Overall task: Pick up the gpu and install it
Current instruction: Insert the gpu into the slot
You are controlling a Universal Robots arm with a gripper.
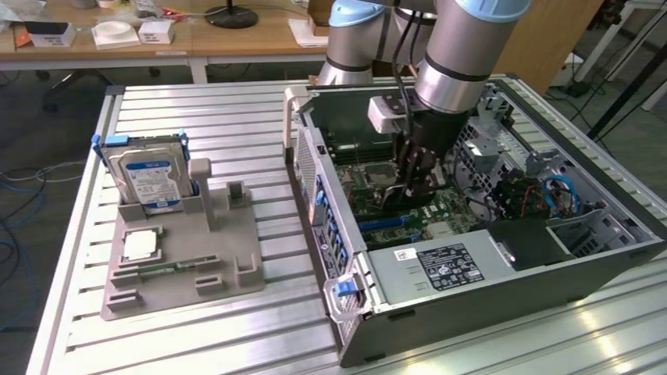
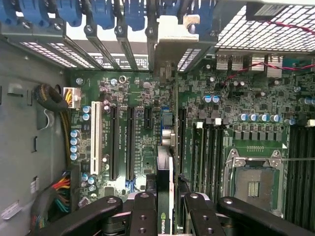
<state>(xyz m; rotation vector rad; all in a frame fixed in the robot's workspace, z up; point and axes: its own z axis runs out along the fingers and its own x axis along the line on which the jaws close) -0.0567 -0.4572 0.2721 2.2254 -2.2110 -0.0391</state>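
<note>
My gripper (image 2: 167,209) is down inside the open computer case (image 1: 625,251), shut on the gpu (image 2: 164,179). The gpu is a thin dark card seen edge-on between my black fingers (image 2: 142,211). It stands upright over the green motherboard (image 2: 142,142), beside two long black expansion slots (image 2: 113,142). Its silver bracket (image 2: 170,46) lies against the case's rear slot openings. I cannot tell whether the card's lower edge sits in a slot. In the exterior view the gripper (image 1: 415,186) hangs over the middle of the board.
Blue slot latches (image 2: 101,12) line the case's rear wall. An empty processor socket (image 2: 253,184) and memory slots (image 2: 206,152) lie close by. On the table, a grey fixture (image 1: 240,258) holds a hard drive (image 1: 151,176), a chip (image 1: 140,246) and a memory stick (image 1: 156,268).
</note>
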